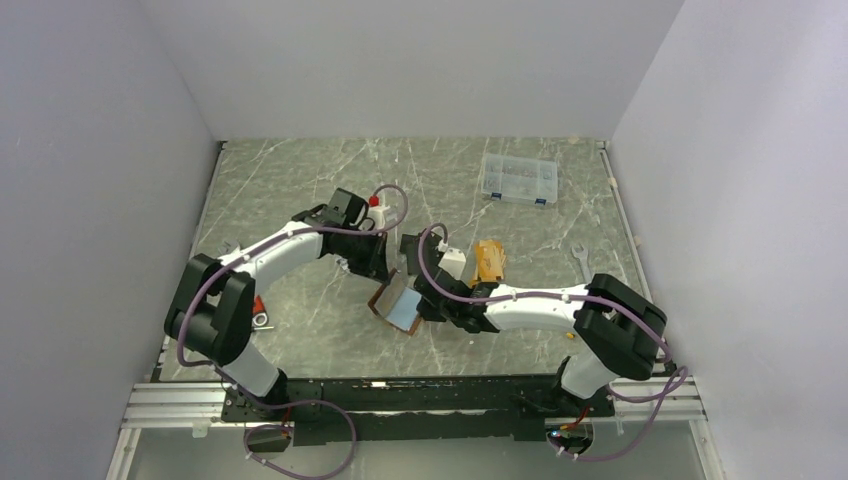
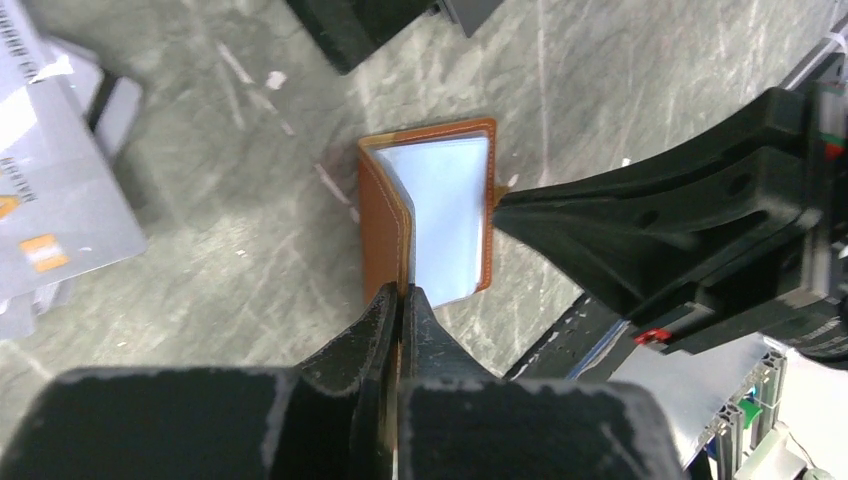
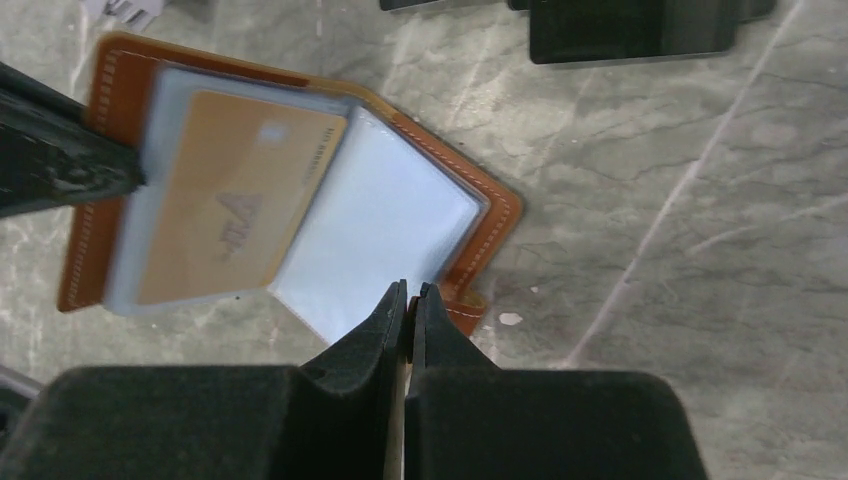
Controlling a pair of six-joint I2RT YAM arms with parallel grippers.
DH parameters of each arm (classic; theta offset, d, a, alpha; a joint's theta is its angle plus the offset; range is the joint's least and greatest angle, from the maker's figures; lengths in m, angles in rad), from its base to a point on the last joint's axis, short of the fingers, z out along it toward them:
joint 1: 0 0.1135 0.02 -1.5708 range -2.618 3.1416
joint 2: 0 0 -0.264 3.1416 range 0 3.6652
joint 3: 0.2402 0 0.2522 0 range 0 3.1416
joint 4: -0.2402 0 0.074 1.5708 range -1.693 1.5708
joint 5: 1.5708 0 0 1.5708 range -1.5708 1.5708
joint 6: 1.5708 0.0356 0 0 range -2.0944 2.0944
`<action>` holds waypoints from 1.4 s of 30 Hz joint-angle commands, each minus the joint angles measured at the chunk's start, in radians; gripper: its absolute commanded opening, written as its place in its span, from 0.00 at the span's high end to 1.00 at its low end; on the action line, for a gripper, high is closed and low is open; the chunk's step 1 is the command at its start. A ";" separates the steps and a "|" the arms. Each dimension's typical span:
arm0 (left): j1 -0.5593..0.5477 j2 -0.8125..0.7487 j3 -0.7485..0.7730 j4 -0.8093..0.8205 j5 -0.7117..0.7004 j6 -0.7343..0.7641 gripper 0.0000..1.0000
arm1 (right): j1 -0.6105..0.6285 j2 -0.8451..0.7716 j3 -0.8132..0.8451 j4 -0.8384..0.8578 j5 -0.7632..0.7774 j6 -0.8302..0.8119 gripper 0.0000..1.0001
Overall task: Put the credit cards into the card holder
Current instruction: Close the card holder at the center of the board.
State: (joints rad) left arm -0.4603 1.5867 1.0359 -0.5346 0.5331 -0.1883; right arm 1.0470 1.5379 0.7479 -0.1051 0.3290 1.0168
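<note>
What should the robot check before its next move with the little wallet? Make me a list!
1. The card holder is open: ok.
2. The left gripper is shut on the card holder's edge: ok.
3. The right gripper is shut on the opposite edge: ok.
4. The gold card sits inside the card holder: ok.
5. The gold card is pushed fully home: cannot tell.
6. The clear pocket beside it is empty: ok.
</note>
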 commanded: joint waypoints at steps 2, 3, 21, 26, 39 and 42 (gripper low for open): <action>-0.089 0.043 0.034 0.037 0.027 -0.057 0.93 | -0.003 0.023 -0.019 0.138 -0.038 0.002 1.00; -0.104 0.052 0.035 0.041 0.032 -0.063 0.93 | -0.002 0.024 -0.024 0.143 -0.035 0.000 1.00; -0.213 0.198 0.025 0.110 0.106 -0.114 0.84 | -0.005 -0.165 -0.291 0.188 0.003 0.101 1.00; -0.222 0.238 0.014 0.130 0.129 -0.111 0.40 | -0.005 -0.147 -0.283 0.209 -0.015 0.071 1.00; -0.069 0.183 0.021 0.082 0.346 0.157 0.39 | -0.011 -0.154 -0.274 0.182 -0.014 0.066 1.00; -0.023 0.165 0.048 0.012 0.400 0.283 0.38 | -0.014 -0.159 -0.264 0.173 -0.018 0.059 1.00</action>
State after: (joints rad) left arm -0.5320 1.8072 1.0302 -0.4198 0.8543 -0.1314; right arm 1.0370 1.3815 0.4767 0.1139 0.3298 1.0996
